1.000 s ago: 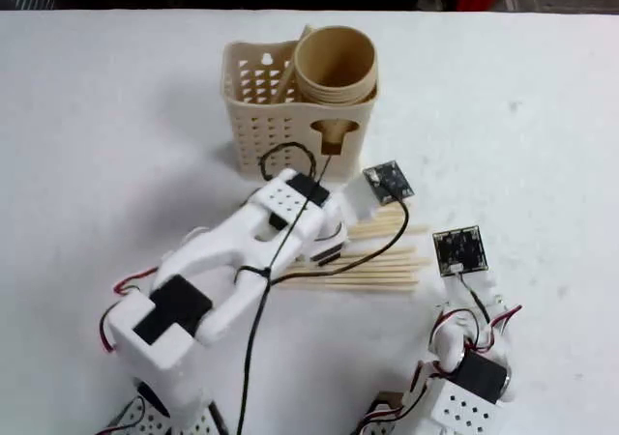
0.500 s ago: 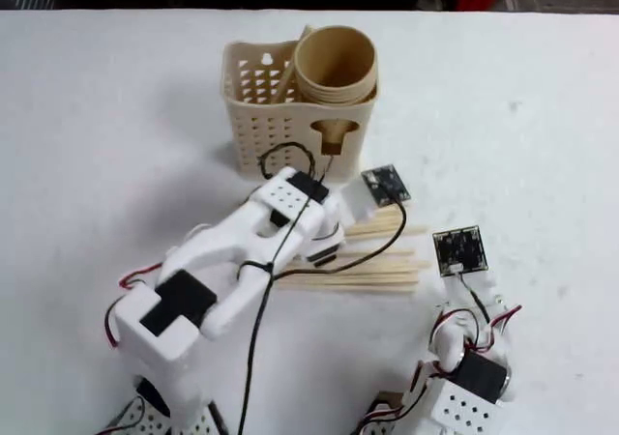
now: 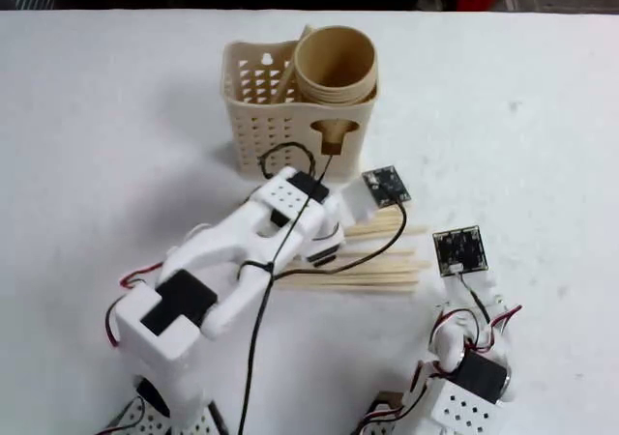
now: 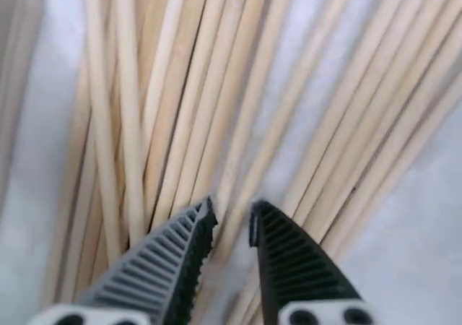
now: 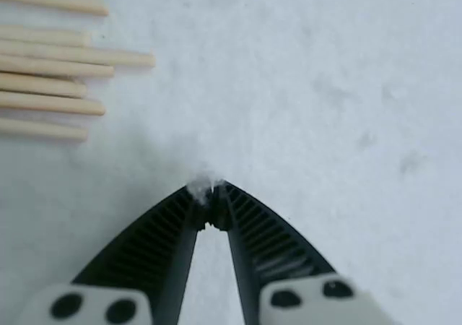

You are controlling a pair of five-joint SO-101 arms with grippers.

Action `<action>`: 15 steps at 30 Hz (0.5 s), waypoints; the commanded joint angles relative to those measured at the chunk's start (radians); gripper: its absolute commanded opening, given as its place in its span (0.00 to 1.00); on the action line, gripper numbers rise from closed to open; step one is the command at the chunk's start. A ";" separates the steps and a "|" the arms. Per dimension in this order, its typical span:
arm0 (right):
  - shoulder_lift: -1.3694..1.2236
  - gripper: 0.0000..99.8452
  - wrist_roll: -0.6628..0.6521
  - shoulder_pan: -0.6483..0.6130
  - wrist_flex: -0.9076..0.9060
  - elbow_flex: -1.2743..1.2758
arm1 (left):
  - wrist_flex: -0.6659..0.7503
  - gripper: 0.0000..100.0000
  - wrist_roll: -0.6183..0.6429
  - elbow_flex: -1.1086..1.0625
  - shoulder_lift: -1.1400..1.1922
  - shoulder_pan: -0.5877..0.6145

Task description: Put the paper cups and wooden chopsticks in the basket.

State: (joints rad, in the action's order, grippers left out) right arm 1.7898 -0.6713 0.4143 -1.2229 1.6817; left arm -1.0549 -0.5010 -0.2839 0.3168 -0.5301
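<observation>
Loose wooden chopsticks (image 3: 392, 278) lie on the desk (image 3: 542, 116) before the basket (image 3: 253, 116) of paper cups (image 3: 338, 63), left gripper (image 4: 231, 220) fingers (image 4: 177, 256) barely parted over them, right gripper (image 5: 211, 195) clenched empty: best to drop astride a few sticks, then pinch mid-length.

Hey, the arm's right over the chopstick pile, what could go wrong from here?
The left claw is only slightly open over the tightly packed chopsticks, so it may pinch one and scatter the rest. The black cable draped across the pile could drag sticks. The cups fill the right half of the basket, leaving only the left half open.
</observation>
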 commanded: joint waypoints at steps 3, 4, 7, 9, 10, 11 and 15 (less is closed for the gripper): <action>0.008 0.02 0.000 0.005 0.012 0.008 | -0.084 0.02 0.000 -0.005 -0.008 0.070; 0.008 0.02 0.000 0.005 0.012 0.008 | -0.087 0.02 0.000 -0.009 -0.008 0.090; 0.008 0.02 0.000 0.005 0.012 0.008 | -0.112 0.02 -0.048 -0.015 -0.010 0.153; 0.008 0.02 0.000 0.005 0.012 0.008 | -0.137 0.02 -0.069 -0.015 -0.028 0.191; 0.008 0.02 0.000 0.005 0.012 0.008 | -0.149 0.02 -0.072 -0.018 -0.051 0.208; 0.008 0.02 0.000 0.005 0.012 0.008 | -0.158 0.02 -0.084 -0.034 -0.085 0.222; 0.008 0.02 0.000 0.005 0.012 0.008 | -0.170 0.02 -0.141 -0.130 -0.305 0.234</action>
State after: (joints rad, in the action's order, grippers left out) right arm 1.7898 -0.6713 0.4143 -1.2229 1.6817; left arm -1.2083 -0.6114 -0.3698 0.1926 -0.3199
